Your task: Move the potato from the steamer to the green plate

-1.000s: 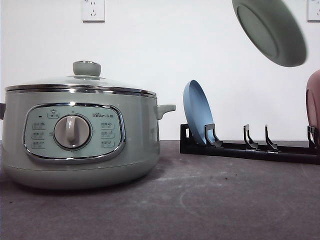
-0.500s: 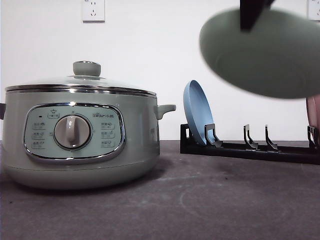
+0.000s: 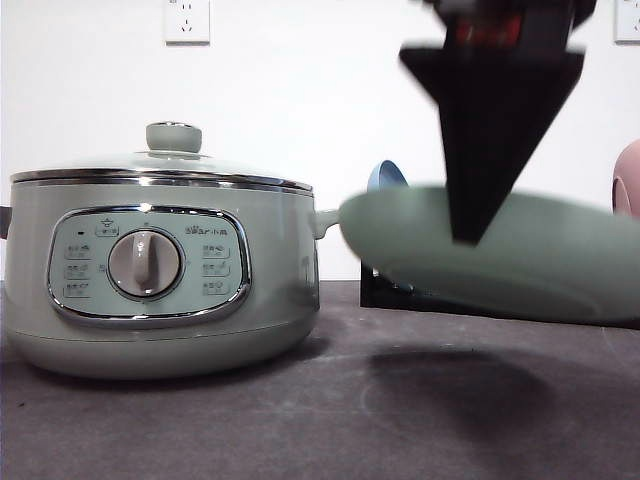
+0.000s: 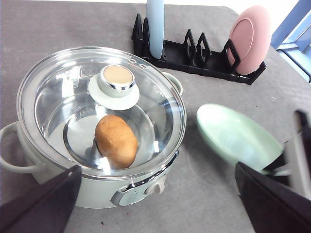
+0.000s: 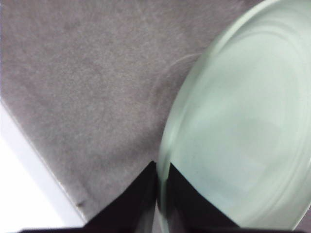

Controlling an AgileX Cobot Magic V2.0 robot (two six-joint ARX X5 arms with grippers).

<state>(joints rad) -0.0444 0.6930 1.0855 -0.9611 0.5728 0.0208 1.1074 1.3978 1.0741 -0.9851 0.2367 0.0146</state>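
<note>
The steamer [image 3: 160,270] stands at the table's left with its glass lid [image 4: 73,102] on. Through the lid I see the orange-brown potato [image 4: 115,141] lying inside. My right gripper [image 3: 462,235] is shut on the rim of the green plate [image 3: 500,255], which hangs nearly level just above the table, to the right of the steamer. In the right wrist view both fingers [image 5: 141,204] pinch the green plate [image 5: 243,136] at its edge. My left gripper [image 4: 158,167] hovers open above the steamer [image 4: 146,189], holding nothing. The green plate [image 4: 235,136] also shows there.
A black dish rack [image 4: 194,58] stands behind, holding an upright blue plate [image 4: 155,26] and a pink plate [image 4: 249,39]. In the front view the blue plate [image 3: 385,175] and pink plate [image 3: 628,180] peek out behind the green one. Bare grey table [image 3: 300,420] lies in front.
The green plate came down from the upper right, swung from tilted to nearly level, and now hangs low beside the steamer. The steamer has not moved.
</note>
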